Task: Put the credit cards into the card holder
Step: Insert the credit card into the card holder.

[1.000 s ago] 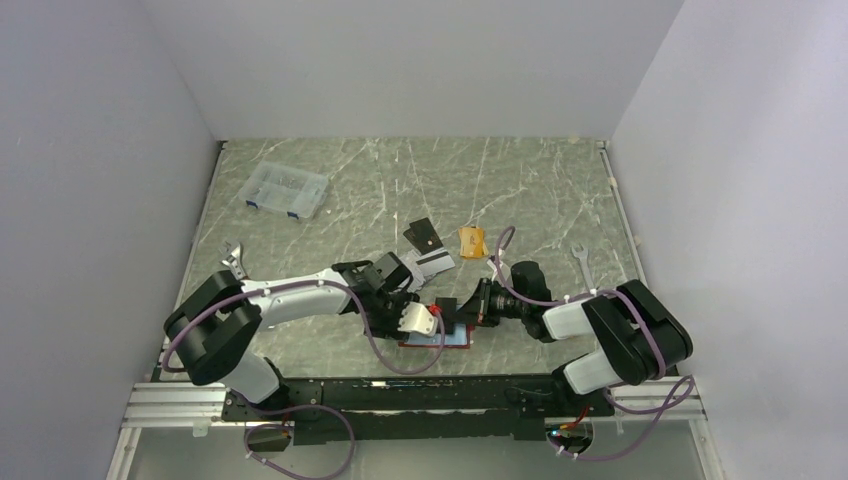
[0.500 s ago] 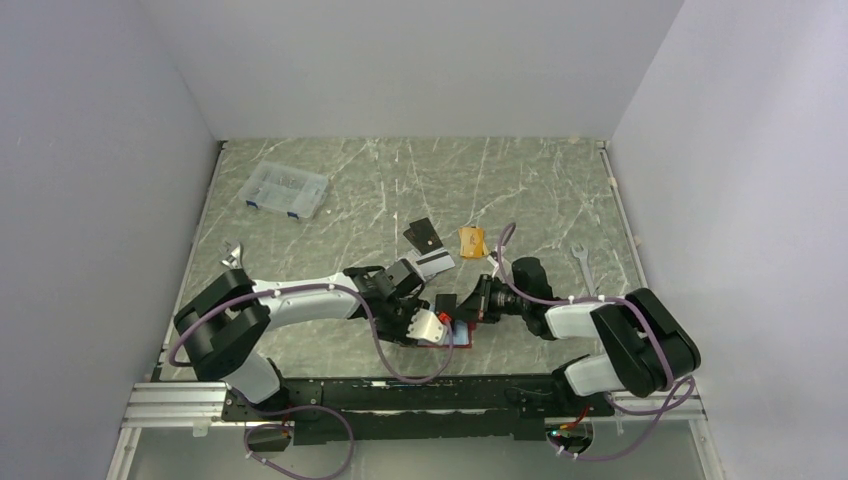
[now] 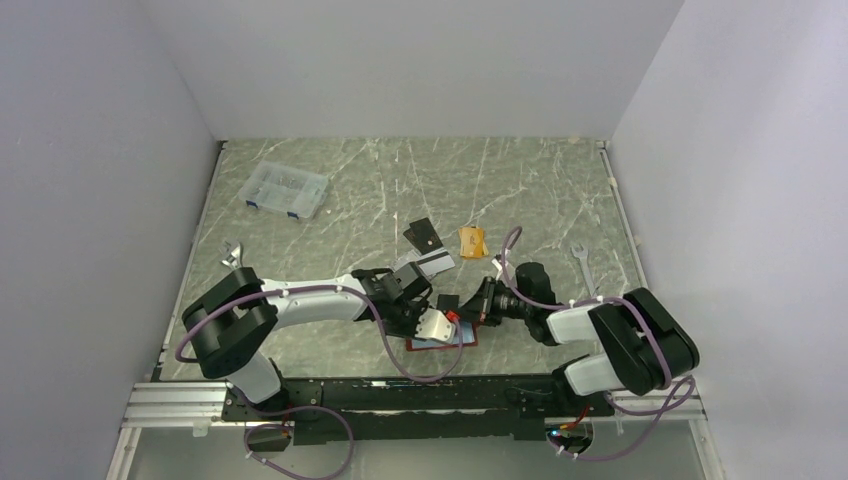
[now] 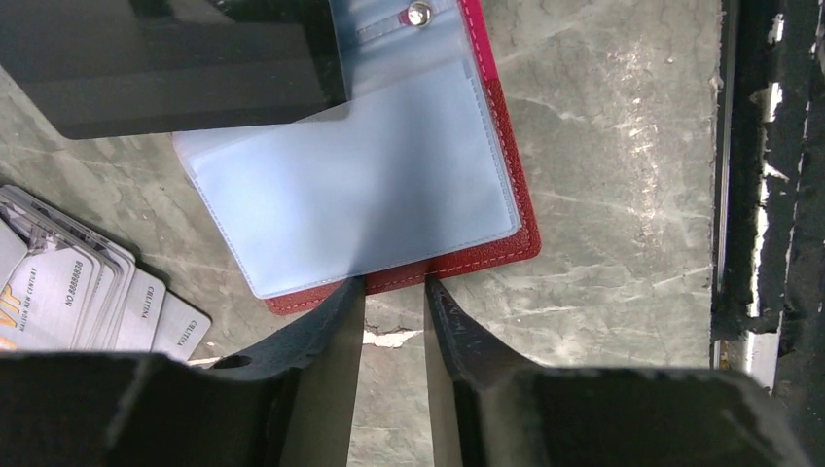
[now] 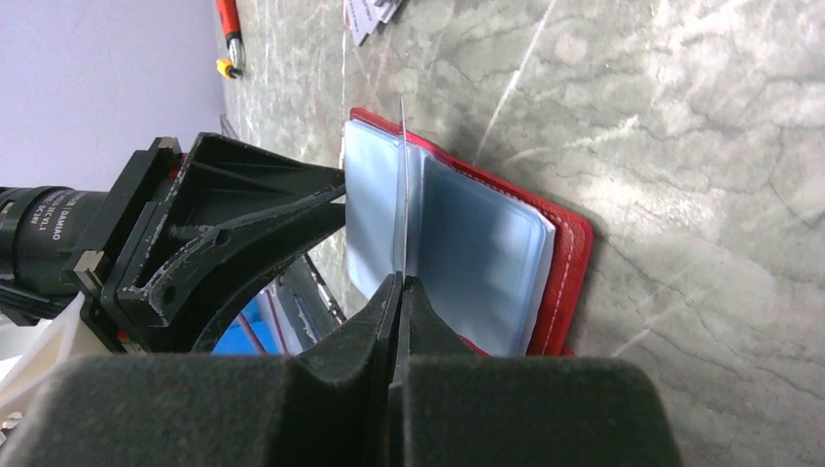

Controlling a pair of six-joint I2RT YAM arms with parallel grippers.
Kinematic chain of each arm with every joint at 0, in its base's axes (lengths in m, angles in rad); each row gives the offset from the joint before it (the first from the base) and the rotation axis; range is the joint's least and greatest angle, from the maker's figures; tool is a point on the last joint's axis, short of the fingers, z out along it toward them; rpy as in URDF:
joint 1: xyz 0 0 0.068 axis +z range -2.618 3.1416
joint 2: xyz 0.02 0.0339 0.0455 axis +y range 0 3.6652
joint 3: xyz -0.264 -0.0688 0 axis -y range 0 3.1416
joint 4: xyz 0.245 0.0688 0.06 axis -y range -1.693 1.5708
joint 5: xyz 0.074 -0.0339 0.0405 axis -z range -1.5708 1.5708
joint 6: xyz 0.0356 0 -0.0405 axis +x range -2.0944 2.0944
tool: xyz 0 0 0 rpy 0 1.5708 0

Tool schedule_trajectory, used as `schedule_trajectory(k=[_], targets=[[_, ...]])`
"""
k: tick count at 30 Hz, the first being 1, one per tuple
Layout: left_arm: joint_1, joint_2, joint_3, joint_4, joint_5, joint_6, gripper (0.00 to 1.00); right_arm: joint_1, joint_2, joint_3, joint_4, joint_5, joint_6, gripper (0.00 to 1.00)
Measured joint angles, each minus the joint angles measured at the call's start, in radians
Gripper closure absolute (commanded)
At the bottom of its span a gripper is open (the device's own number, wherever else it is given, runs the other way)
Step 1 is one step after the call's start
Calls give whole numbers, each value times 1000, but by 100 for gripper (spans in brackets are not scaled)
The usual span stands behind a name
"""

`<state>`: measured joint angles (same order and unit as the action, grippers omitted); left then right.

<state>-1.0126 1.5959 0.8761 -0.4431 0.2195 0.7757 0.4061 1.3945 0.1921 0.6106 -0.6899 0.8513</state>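
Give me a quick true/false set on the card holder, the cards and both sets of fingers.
1. The right fingers are shut on a black credit card, held edge-on over the card holder. True.
2. The card holder is snapped closed. False: it lies open, sleeves facing up.
3. The left fingers grip a stack of cards. False: they hold nothing and stand slightly apart at the holder's red edge.
4. Grey-white credit cards lie on the table beside the holder. True.
5. The clear compartment box touches the holder. False: it sits far off, at the back left.
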Motion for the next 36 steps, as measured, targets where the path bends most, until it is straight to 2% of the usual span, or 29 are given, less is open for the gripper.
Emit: schedule_trajectory(k=[11, 21, 36], targets=[[-30, 10, 7, 11, -57, -34, 71, 1, -41, -50, 19, 8, 17, 100], [-41, 19, 18, 5, -74, -39, 73, 16, 14, -51, 15, -12, 15, 100], [-45, 19, 18, 5, -86, -37, 73, 16, 83, 45, -123, -86, -68, 100]])
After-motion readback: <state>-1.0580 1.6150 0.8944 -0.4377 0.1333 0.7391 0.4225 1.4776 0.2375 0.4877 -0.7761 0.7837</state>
